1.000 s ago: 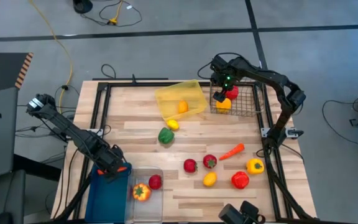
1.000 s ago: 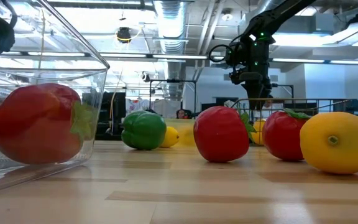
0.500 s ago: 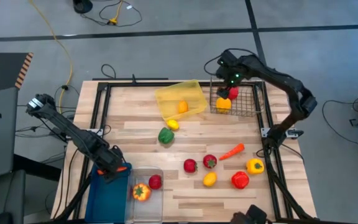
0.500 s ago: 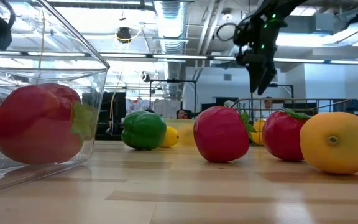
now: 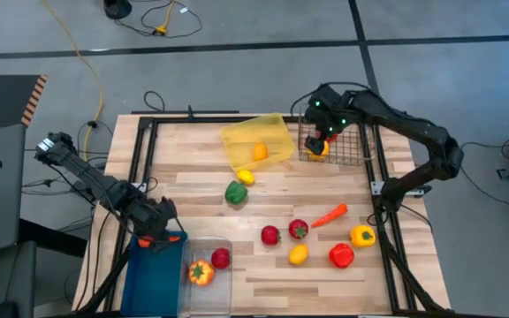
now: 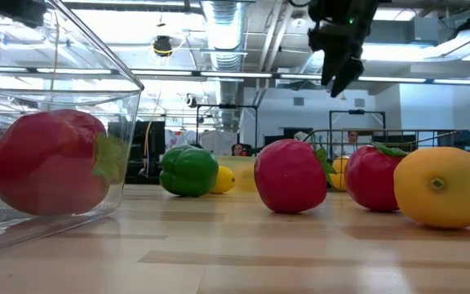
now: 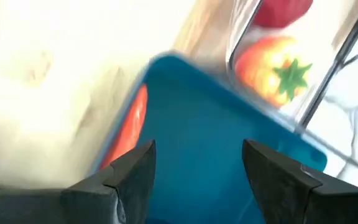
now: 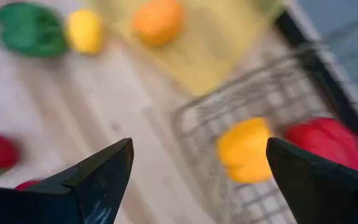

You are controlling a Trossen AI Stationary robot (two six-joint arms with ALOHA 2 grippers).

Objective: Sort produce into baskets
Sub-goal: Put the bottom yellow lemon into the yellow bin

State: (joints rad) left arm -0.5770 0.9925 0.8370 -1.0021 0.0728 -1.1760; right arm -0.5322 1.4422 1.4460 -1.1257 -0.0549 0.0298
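Note:
My left gripper (image 7: 197,152) is open and empty above the far end of the blue bin (image 5: 153,278), which holds an orange carrot (image 7: 132,124). My right gripper (image 8: 197,149) is open and empty, high above the near left part of the black wire basket (image 5: 347,146). That basket holds a yellow pepper (image 8: 244,149) and a red pepper (image 8: 325,140). The yellow tray (image 5: 253,137) holds an orange fruit (image 5: 260,152). The clear bin (image 5: 210,283) holds an orange pepper (image 5: 200,273) and a red piece (image 5: 221,258).
Loose on the table: a lemon (image 5: 246,177) and a green pepper (image 5: 235,192) near the tray, two red tomatoes (image 5: 270,235) (image 5: 299,229), a carrot (image 5: 330,215), a lemon (image 5: 298,254), a red pepper (image 5: 341,255), a yellow pepper (image 5: 362,235).
My right gripper has risen from just over the wire basket to well above it. My left gripper has gone up and a little toward the table's far edge over the blue bin.

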